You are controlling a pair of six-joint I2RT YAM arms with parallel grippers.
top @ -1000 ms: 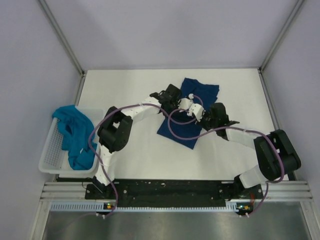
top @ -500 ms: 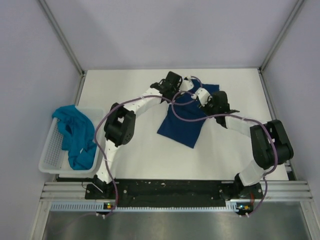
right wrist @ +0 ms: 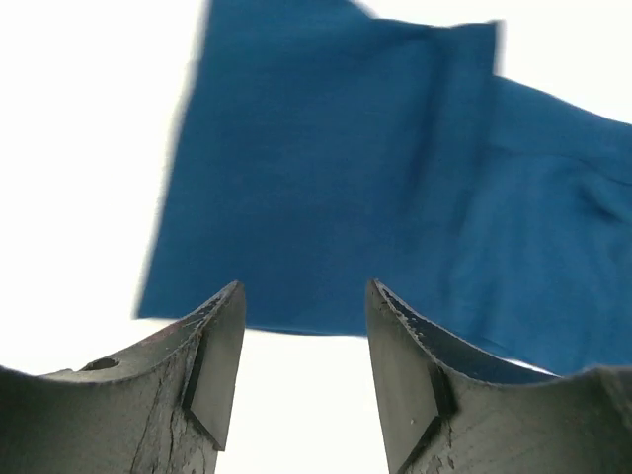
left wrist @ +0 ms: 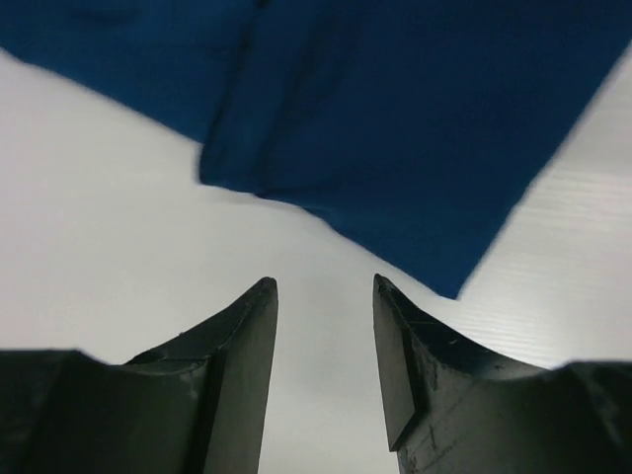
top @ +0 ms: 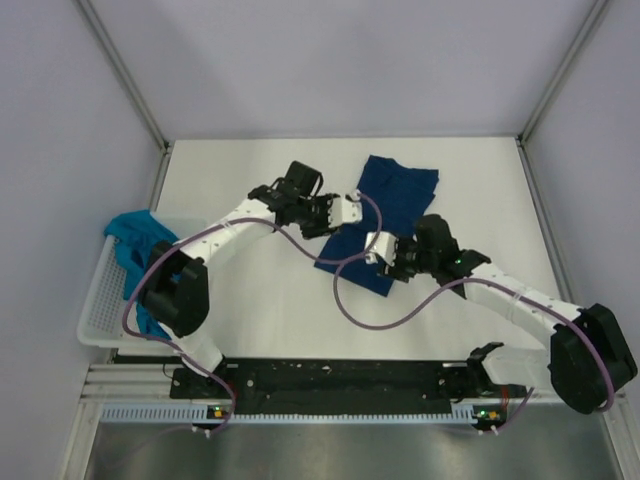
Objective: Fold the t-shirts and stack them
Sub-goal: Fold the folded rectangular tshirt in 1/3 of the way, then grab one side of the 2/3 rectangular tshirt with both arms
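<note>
The dark navy t-shirt (top: pixel 400 188) lies folded flat on the white table, running from the far middle toward the centre. No print shows on it. My left gripper (top: pixel 345 210) is open and empty at its left edge; the left wrist view shows its jaws (left wrist: pixel 324 286) over bare table with the shirt (left wrist: pixel 395 118) just ahead. My right gripper (top: pixel 383 250) is open and empty above the shirt's near end; its wrist view shows the jaws (right wrist: pixel 304 286) over the table and the shirt (right wrist: pixel 346 178) beyond. The teal t-shirt (top: pixel 150 270) lies crumpled in the basket.
The white lattice basket (top: pixel 100 312) stands at the table's left edge. Metal frame posts and pale walls enclose the table. Purple cables loop from both arms over the middle of the table (top: pixel 270 300).
Both grippers have drawn back from the far part of the navy shirt: the left one to the left, the right one toward the near side. The shirt lies as before.
</note>
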